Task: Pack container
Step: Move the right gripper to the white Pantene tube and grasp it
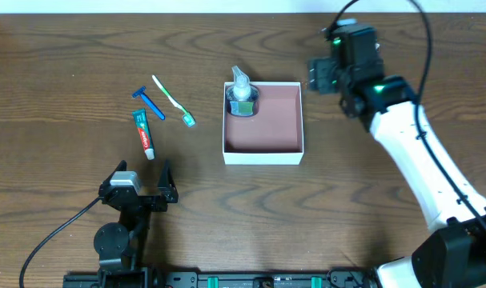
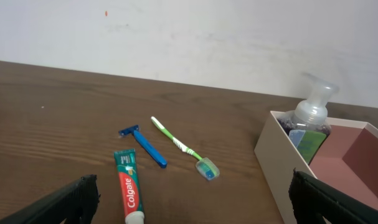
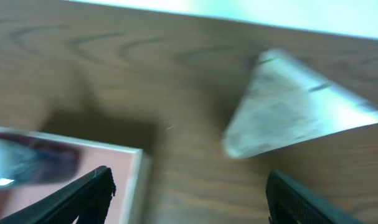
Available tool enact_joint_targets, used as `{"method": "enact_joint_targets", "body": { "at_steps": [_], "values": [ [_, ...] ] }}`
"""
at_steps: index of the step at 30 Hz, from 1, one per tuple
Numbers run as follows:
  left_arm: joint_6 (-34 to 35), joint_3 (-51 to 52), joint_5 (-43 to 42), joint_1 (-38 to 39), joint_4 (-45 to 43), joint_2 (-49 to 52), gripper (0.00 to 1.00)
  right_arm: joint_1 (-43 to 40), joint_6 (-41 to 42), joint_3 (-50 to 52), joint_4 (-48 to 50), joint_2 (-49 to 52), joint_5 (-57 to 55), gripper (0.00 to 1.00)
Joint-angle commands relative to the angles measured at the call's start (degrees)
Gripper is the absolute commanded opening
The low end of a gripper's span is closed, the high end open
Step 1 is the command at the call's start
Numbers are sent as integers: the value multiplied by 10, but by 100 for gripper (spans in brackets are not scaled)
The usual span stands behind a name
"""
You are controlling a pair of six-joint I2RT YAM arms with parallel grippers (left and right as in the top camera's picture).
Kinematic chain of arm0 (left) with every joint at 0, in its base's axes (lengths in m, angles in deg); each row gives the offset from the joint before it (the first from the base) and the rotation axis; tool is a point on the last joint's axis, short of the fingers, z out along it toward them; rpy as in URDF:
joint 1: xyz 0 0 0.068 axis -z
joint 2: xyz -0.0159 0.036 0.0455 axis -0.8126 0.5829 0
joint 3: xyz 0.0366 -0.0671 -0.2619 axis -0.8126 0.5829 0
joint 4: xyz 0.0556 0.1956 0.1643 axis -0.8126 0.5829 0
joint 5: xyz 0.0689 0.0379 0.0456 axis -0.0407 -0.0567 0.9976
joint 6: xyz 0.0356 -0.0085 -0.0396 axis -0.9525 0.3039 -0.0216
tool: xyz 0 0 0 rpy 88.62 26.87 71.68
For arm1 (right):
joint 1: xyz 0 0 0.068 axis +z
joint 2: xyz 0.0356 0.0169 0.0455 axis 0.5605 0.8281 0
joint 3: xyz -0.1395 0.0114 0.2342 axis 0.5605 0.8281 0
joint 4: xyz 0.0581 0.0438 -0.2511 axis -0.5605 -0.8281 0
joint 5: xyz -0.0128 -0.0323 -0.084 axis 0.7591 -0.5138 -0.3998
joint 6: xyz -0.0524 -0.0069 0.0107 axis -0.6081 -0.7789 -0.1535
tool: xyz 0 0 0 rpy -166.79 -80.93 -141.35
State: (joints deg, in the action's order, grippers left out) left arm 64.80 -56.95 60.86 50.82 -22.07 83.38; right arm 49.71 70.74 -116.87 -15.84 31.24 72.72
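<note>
Overhead view, near edge first: the left gripper (image 1: 143,168) sits low over the near left part of the wooden table (image 1: 58,56). Its jaws are spread wide with nothing held. The left wrist view agrees: both fingers (image 2: 64,202) show at the bottom corners, with the toothpaste's capped end on the tabletop between.

Just beyond it lies the toothpaste (image 1: 144,133) (image 2: 130,190), a green, red and white tube with its cap toward the near side.

Past the tube lies the razor (image 1: 150,102) (image 2: 146,147), which is blue, with its head at the far left end. Just beside it, roughly parallel and separated by a narrow gap, is the toothbrush (image 1: 173,100) (image 2: 182,147). It is green and white, and its capped head points near and right.

The container (image 1: 263,155) (image 2: 273,162) stands at mid-table, right of these toiletries and well apart from them. It is open-topped, with white walls and a reddish-brown floor.

In its far left corner is a pump bottle (image 1: 242,98) (image 2: 312,115), clear with a white pump and a blue-green label. Whether it stands plumb or leans on the wall cannot be told.

Farthest out, the right gripper (image 1: 315,74) (image 3: 189,196) is near the container's far right corner, outside the wall. The right wrist view is blurred, but its fingers stand wide apart with nothing held. A corner of the container (image 3: 134,177) shows at lower left of that view. A pale wedge-shaped patch (image 3: 288,109) on the table is too blurred to identify.
</note>
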Motion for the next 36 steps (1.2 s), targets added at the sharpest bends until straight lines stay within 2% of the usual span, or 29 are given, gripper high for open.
{"method": "enact_joint_targets", "body": {
  "at_steps": [1, 4, 11, 15, 27, 31, 36],
  "values": [
    [-9, 8, -2, 0, 22, -3, 98, -45, -105, -13, 27, -6, 45, 78],
    [-9, 8, -2, 0, 22, -3, 98, -71, -153, -13, 54, -6, 89, 77],
    [-9, 8, -2, 0, 22, -3, 98, -114, -174, -13, 99, -6, 104, 75],
    [-9, 8, -2, 0, 22, -3, 98, -144, -196, -13, 105, 1, 190, 71],
    [-9, 8, -2, 0, 22, -3, 98, -191, -196, -13, 153, 69, 288, 67],
    [-9, 8, -2, 0, 22, -3, 98, -190, -196, -13, 158, 91, 301, 61],
    [-9, 8, -2, 0, 22, -3, 98, -190, -196, -13, 165, 110, 302, 45]
  ]
}}
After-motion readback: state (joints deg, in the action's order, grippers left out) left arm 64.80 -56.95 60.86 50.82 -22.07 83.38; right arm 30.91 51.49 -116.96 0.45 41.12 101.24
